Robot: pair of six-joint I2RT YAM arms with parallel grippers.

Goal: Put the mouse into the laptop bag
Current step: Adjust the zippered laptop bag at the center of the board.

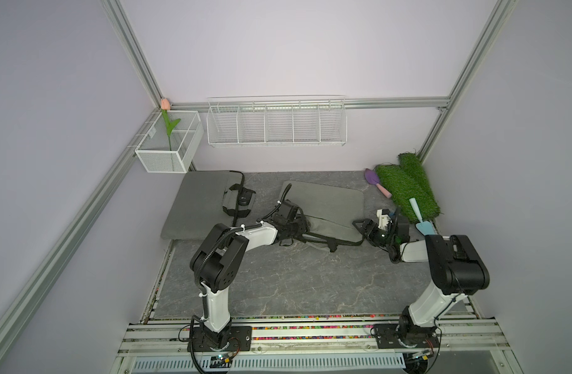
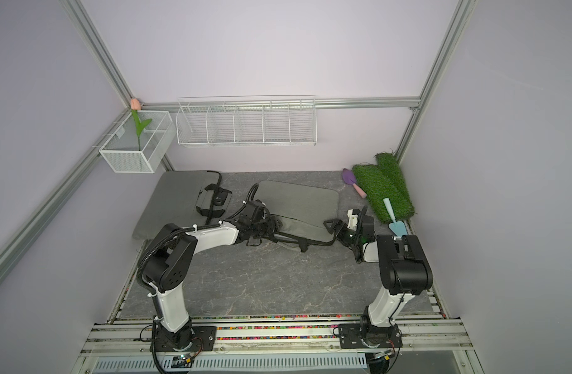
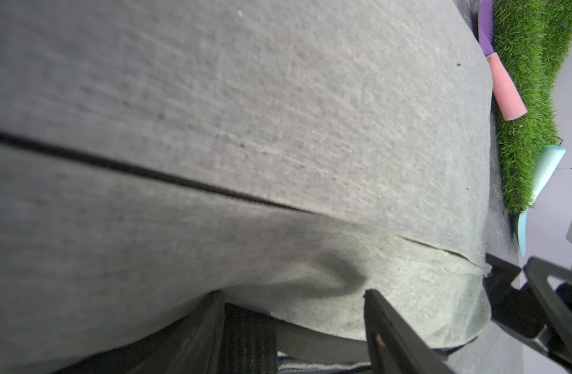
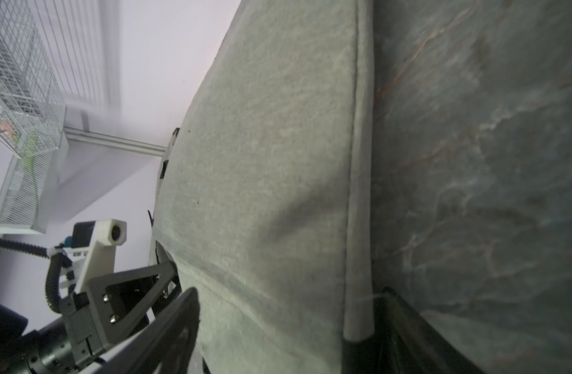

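The grey laptop bag lies flat mid-table, with its black strap trailing in front. My left gripper is at the bag's front left edge. Its jaws stand apart, one finger tucked under the fabric edge, with strap webbing between them. My right gripper is open wide, straddling the bag's front right corner. A small black rounded thing that looks like the mouse rests on a black pad at the back left, away from both grippers.
A second grey bag lies at the back left under the black pad. Green turf mats, a purple trowel and a light blue trowel sit at the right. A wire rack and a mesh box hang on the wall.
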